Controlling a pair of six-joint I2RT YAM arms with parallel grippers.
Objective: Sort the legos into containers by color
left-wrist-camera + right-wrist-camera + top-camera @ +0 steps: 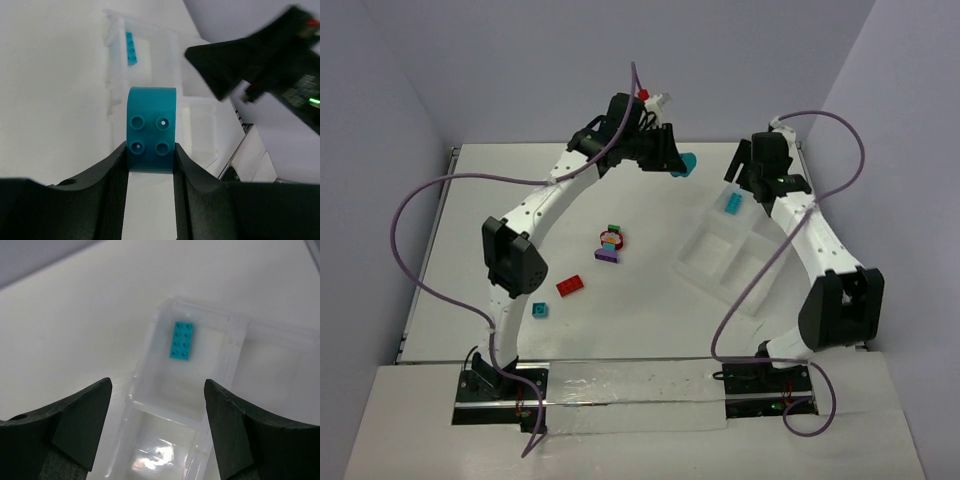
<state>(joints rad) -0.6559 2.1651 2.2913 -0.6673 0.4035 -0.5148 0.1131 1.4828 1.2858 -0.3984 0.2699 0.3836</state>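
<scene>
As the arms stand: both bases sit bolted at the near edge of the white table [460, 260]. The left arm arches far forward and the right arm bends over the tray.
Nearest loose piece: a small teal plastic brick [539, 310] lies on the table, just right of the left arm's lower link.
Next out: a red rectangular plastic brick [570, 285] lies askew, near the small teal one but apart from it.
Mid-table: a cluster of small plastic bricks [610, 243] lies touching, green at the far end, red in the middle and purple at the near end.
Tray: a translucent white shallow plastic tray [715, 262] with four square compartments lies on the right half of the table, turned at an angle to the edge.
In the tray: a flat teal eight-stud plastic brick [180, 340] lies studs up in the far left compartment.
Right gripper [157, 390]: it hangs above the tray with its jaws spread wide and holds no brick. The flat teal brick lies below and beyond its fingertips.
Left gripper [670, 158]: it is the farthest out, near the table's far edge and left of the tray's far corner. Its fingers [112, 170] pinch both sides of a teal plastic brick with four studs and a rounded far end [151, 125]. The studs face the wrist camera, and the tray shows beyond it.
</scene>
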